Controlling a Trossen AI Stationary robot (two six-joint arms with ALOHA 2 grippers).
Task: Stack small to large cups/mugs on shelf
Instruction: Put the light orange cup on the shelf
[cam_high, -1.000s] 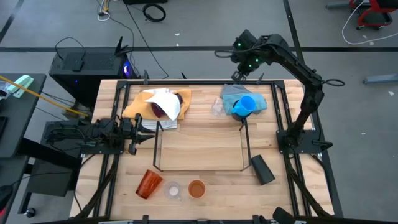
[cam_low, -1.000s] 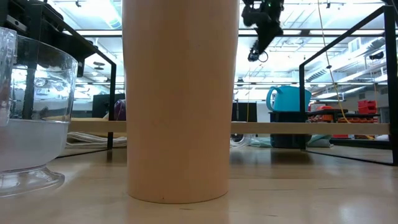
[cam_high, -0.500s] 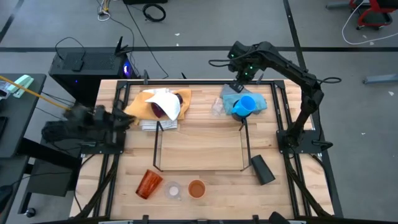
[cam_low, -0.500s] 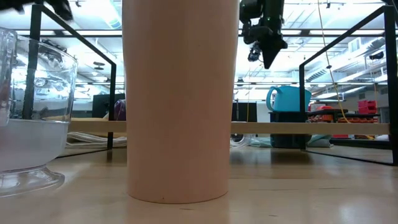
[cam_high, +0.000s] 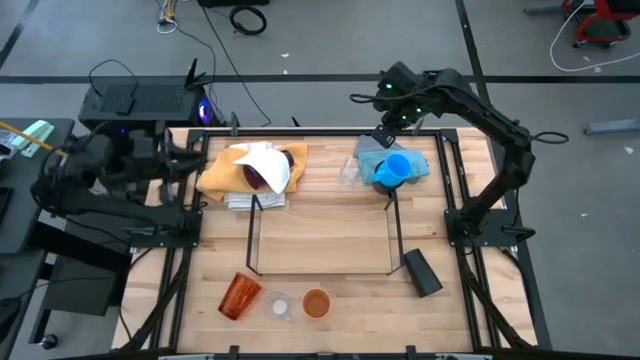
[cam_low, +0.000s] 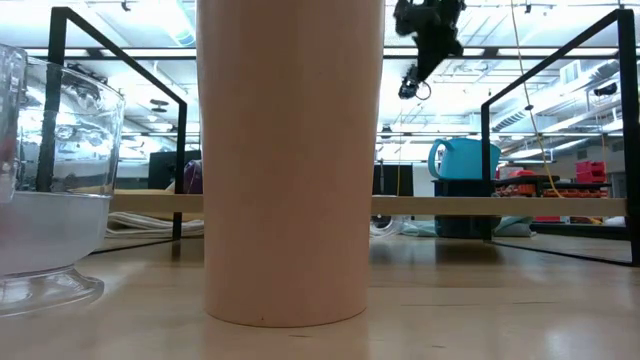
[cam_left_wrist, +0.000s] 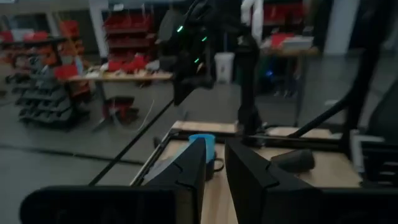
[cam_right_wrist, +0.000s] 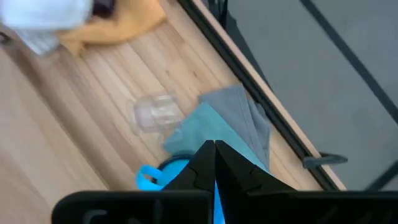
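Two arms raised over wooden surface (cam_high: 330, 235). Wire shelf (cam_high: 322, 235) at centre, nothing inside. Yellow cloth (cam_high: 215, 172) with white cloth (cam_high: 262, 160) near far left corner. Blue cloth (cam_high: 372, 152) near far right corner, blue mug (cam_high: 393, 170) on it, clear cup (cam_high: 349, 172) just beside. Black cup (cam_high: 421, 272) on its side right of shelf. Amber tumbler (cam_high: 239, 295), clear cup, orange cup (cam_high: 316, 303) in row at near edge. Right gripper (cam_high: 382, 134) high above blue cloth, fingers pressed together, empty. Left gripper (cam_left_wrist: 214, 168) high above left edge, fingers slightly apart, holding nothing.

Mug (cam_high: 395, 169) lies behind shelf (cam_high: 322, 270)
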